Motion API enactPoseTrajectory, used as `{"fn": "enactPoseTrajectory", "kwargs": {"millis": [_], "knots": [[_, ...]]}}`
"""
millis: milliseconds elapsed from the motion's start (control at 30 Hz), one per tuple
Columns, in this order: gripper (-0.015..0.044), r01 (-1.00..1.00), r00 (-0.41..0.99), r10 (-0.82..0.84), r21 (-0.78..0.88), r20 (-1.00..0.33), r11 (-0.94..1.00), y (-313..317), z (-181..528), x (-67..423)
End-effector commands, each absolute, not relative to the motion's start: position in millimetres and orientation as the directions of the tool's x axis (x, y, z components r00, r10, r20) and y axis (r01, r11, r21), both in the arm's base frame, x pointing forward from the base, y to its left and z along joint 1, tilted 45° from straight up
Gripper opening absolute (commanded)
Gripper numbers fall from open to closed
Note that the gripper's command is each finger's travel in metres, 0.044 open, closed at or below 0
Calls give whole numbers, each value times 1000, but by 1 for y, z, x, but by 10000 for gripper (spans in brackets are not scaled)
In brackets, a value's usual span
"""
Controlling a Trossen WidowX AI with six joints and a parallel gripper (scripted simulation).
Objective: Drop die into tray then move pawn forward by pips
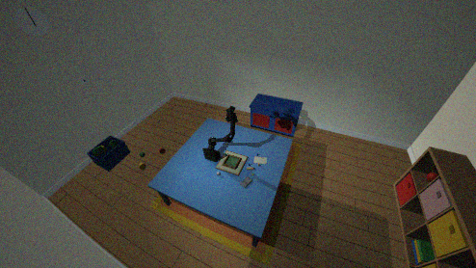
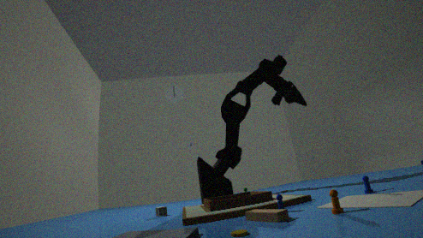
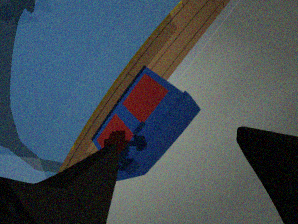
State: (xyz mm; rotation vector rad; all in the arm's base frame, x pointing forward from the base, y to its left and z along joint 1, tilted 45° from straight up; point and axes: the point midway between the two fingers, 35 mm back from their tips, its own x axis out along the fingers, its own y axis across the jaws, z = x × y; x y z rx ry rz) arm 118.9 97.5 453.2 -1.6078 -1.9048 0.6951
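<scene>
The die [image 1: 218, 173] [image 2: 161, 211] is a small pale cube on the blue table, beside the board; its top pips cannot be read. The cream board [image 1: 228, 171] [image 2: 214, 218] lies in front of the arm's base. The tray [image 1: 232, 161] [image 2: 240, 200] in its middle has dark brown walls and a green floor. A green pawn [image 2: 246, 189] shows just above the tray wall, mostly hidden. A blue pawn [image 2: 279, 201] stands near the board's edge; whether on it, I cannot tell. My gripper [image 2: 305, 104] [image 3: 180, 143] is open and empty, high above the table, away from die and board.
A wooden block [image 1: 250, 168] [image 2: 267, 215], an orange pawn [image 2: 335, 202], another blue pawn [image 2: 366, 185], a white sheet [image 1: 260, 160] [image 2: 385, 199], a yellow disc [image 2: 240, 233] and a grey flat item [image 1: 247, 181] [image 2: 171, 234] lie around the board. A blue cabinet [image 1: 276, 104] [image 3: 172, 132] stands beyond the table.
</scene>
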Motion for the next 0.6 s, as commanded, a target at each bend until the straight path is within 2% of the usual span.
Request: {"fn": "enactPoseTrajectory", "kwargs": {"millis": [0, 133, 367, 567], "knots": [[374, 708, -132, 988, -691, 76, 148, 97, 454, 117], [275, 753, -44, 999, -656, 32, 54, 95, 460, 89], [275, 785, 157, 982, -590, -100, -186, 124, 455, 44], [275, 727, 332, 911, -548, -246, -413, 172, 432, 35]]}}
